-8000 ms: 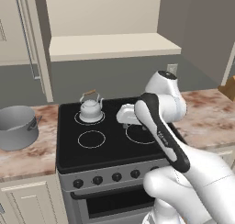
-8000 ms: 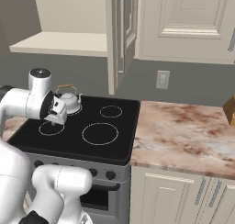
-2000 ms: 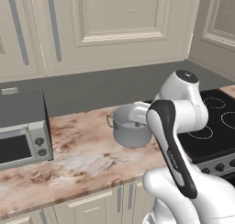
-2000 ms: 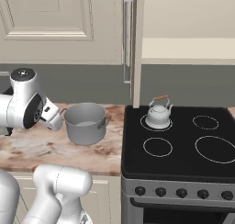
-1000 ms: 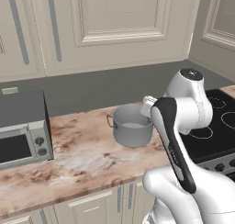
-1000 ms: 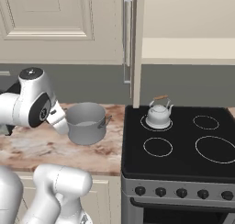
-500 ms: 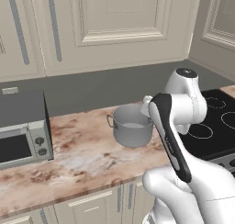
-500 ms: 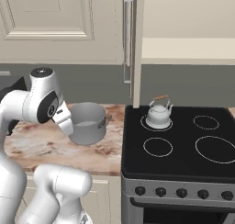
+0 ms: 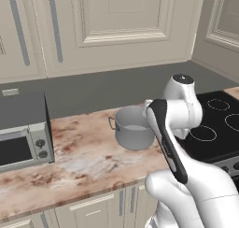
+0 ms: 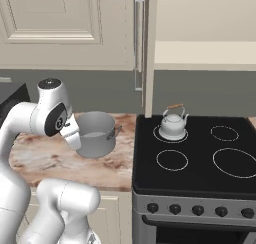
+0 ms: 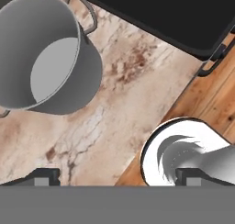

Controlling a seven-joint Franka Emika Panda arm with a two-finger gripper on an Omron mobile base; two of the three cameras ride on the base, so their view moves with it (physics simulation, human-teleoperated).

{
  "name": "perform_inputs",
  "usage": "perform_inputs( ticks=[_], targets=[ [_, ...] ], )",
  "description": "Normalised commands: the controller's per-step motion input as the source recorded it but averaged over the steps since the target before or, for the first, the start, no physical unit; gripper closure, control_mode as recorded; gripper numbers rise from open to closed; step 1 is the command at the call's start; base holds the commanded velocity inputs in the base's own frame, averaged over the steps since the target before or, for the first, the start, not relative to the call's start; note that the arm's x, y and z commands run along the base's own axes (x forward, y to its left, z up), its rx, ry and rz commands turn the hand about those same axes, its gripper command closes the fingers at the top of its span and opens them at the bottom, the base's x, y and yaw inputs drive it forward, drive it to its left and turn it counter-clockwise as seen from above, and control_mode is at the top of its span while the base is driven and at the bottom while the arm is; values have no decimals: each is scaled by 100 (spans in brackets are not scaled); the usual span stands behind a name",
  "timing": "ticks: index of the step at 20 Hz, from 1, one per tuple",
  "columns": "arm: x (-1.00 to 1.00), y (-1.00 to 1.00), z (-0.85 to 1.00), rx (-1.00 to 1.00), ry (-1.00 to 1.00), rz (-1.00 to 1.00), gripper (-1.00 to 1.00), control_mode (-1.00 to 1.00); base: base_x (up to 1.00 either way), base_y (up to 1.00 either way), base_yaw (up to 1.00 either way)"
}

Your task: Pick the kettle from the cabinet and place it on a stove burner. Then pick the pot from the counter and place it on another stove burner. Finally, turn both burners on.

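I can read no text, label, brand or number anywhere in my views. The microwave front and the stove knob panel carry nothing legible at this size.

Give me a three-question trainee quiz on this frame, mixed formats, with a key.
1. True or false: the kettle already sits on a stove burner.
2. Multiple choice: the pot stands A) on the stove, B) on the counter, C) in the cabinet.
3. Fill in: in the hand view the jaws are ____ and hold nothing.

Key: 1 true; 2 B; 3 open.
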Motion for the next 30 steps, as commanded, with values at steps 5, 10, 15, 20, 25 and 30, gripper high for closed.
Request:
perform_inputs(
  ticks=[5, 10, 15, 20, 25, 30],
  targets=[
    [25, 0, -11, 0, 2, -6, -100, -100, 0, 0, 0],
    [22, 0, -10, 0, 2, -3, -100, -100, 0, 0, 0],
    [15, 0, -13, 0, 3, -2, -100, -100, 0, 0, 0],
    [14, 0, -17, 0, 3, -1, -100, -100, 0, 0, 0],
    [16, 0, -14, 0, 1, -2, -100, -100, 0, 0, 0],
    [22, 0, -14, 0, 0, -2, -100, -100, 0, 0, 0]
  ],
)
